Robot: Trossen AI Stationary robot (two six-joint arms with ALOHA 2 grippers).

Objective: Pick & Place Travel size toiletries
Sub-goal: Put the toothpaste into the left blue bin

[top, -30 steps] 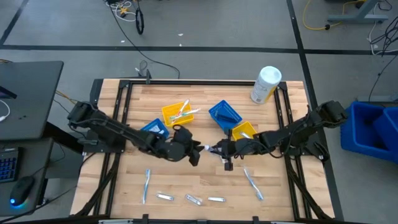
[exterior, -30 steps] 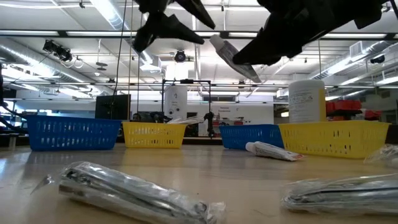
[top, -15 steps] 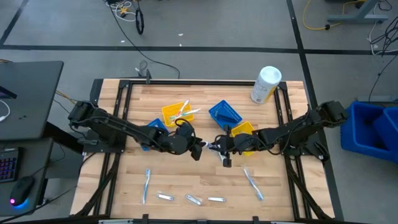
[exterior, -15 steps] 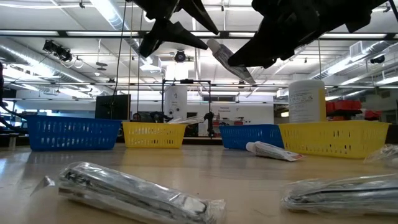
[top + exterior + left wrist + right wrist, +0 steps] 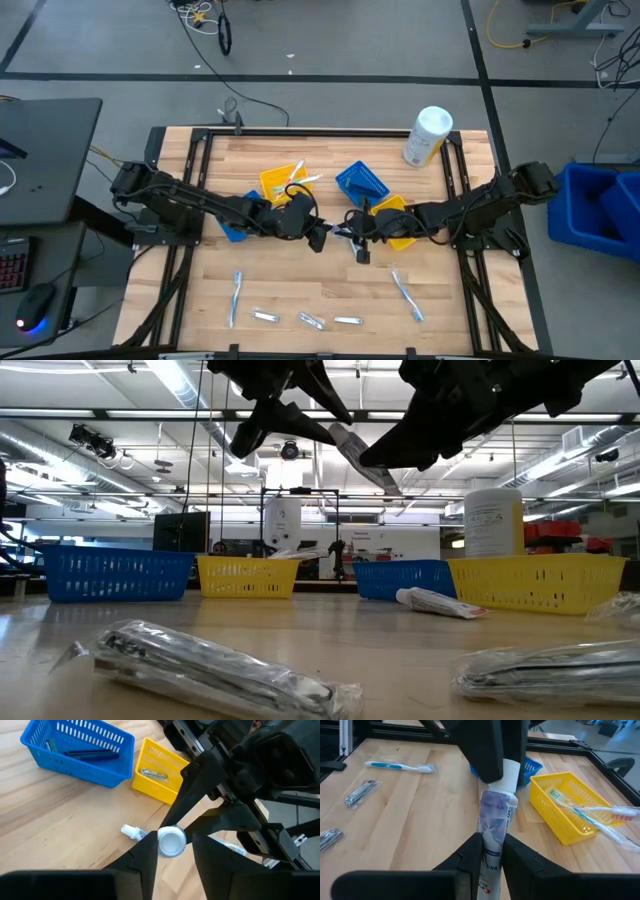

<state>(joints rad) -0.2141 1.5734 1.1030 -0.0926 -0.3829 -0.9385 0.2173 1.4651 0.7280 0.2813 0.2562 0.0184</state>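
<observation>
From above, the toothpaste tube [image 5: 343,232] passing between the two grippers is too small to make out, and the meeting fingers cover most of it. At table height both arms are cut off by the upper edge, so only their undersides show. The wrapped packets [image 5: 215,665] in the foreground are blurred and their contents cannot be told. In the left wrist view only the tube's white cap [image 5: 172,842] shows; the right gripper [image 5: 207,805] hides the rest.
</observation>
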